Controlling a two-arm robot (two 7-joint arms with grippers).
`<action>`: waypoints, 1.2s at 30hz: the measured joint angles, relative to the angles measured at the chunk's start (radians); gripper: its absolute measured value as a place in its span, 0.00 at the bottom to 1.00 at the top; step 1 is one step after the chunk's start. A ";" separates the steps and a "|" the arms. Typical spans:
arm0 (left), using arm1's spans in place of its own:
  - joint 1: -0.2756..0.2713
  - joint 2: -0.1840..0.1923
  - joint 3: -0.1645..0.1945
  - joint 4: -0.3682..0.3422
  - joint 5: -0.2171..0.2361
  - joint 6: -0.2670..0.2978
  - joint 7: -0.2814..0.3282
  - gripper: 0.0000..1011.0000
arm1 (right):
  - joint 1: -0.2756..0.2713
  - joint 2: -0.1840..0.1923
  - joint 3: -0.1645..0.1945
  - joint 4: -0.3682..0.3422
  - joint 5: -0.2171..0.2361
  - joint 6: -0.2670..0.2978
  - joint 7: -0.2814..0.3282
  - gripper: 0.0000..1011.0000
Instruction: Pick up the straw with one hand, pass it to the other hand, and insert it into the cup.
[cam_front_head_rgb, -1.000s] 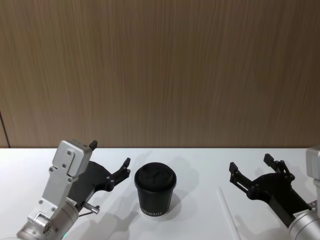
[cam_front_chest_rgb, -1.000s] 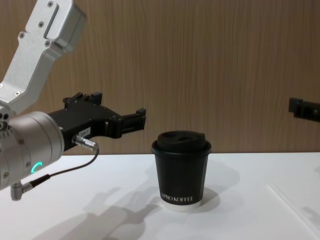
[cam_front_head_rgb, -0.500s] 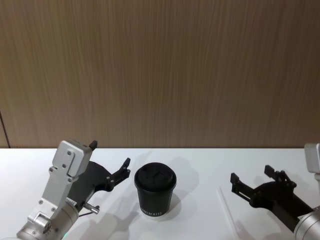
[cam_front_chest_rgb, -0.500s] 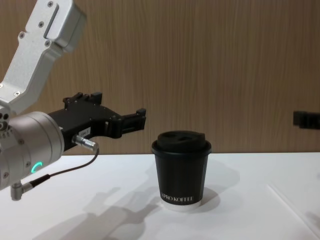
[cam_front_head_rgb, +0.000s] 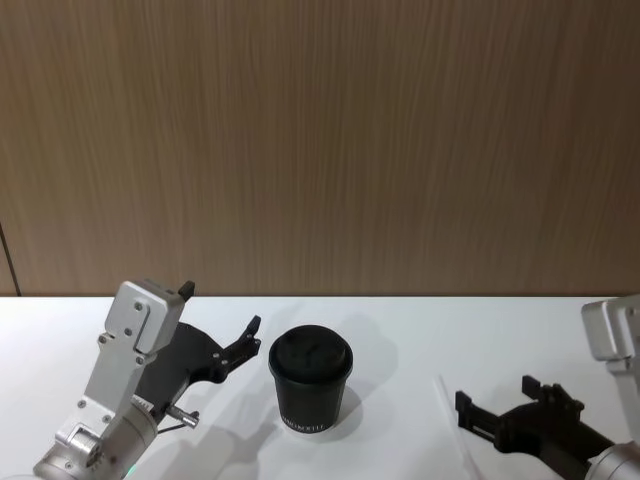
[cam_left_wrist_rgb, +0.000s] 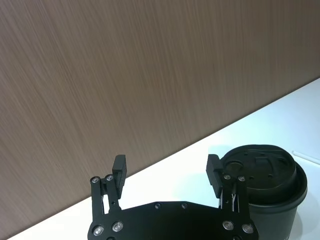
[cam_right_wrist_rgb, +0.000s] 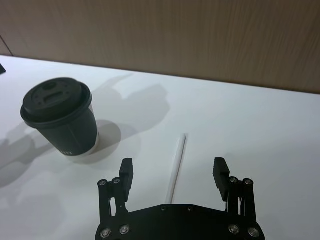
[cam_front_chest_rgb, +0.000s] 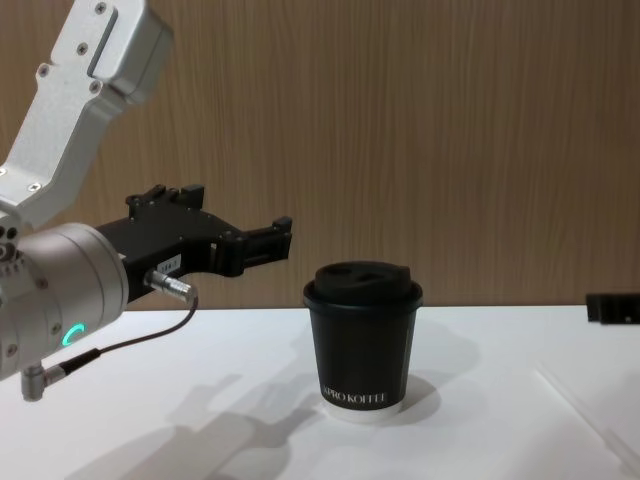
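Cup (cam_front_head_rgb: 311, 385) upright on table (cam_front_head_rgb: 400, 325), centre. Straw (cam_front_head_rgb: 445, 396) flat on table, right of cup, apart. Left gripper (cam_front_head_rgb: 221, 306) just left of cup; right gripper (cam_front_head_rgb: 495, 392) above straw.

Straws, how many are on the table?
1. The straw lies flat on the table, right of the cup, near the open right pincer. None seems hidden.

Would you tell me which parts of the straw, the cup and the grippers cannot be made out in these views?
- The straw: right wrist view, near end hidden behind the body of the right gripper.
- The cup: left wrist view, base cut off by the lower edge, side partly behind a finger of the left gripper.
- The right gripper: chest view, cut off by the right edge.
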 joint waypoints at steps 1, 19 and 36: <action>0.000 0.000 0.000 0.000 0.000 0.000 0.000 0.99 | 0.001 0.004 -0.004 -0.001 -0.002 0.016 -0.001 0.99; 0.000 0.000 0.000 0.000 0.000 0.000 0.000 0.99 | 0.025 0.077 -0.061 0.005 -0.061 0.120 0.021 0.99; 0.000 0.000 0.000 0.000 0.000 0.000 0.000 0.99 | 0.029 0.076 -0.051 0.022 -0.047 0.193 0.051 0.99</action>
